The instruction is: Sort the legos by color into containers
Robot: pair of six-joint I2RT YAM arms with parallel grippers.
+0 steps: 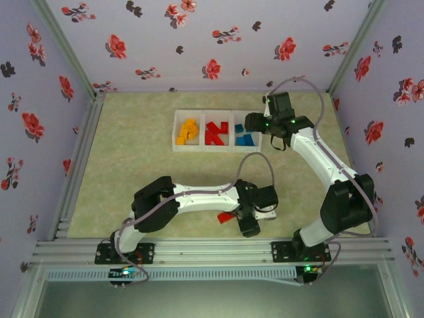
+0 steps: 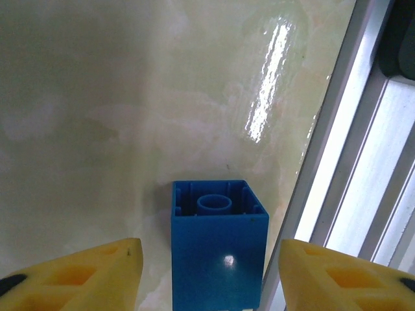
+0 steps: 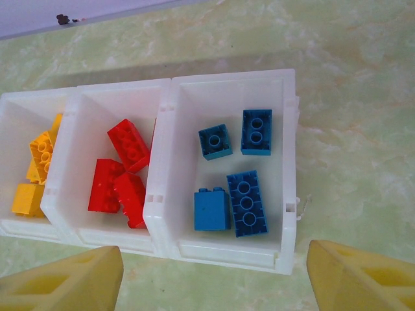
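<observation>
The blue brick sits on the tabletop at its near edge, just beside the metal rail. Its hollow end, with one round tube inside, points toward the wrist camera, and its long side runs the same way as the fingers. The left pincer is let go: one yellow finger stands on each side of the brick, with a gap at both. A small red piece lies just beside that pincer. The containers stand in a row toward the far edge, with yellow bricks in the left one, red bricks in the middle and four blue bricks in the right. The longest blue one lies hollow side up, long side running near to far. The right pincer hangs over the right bin, wide open and holding nothing.
</observation>
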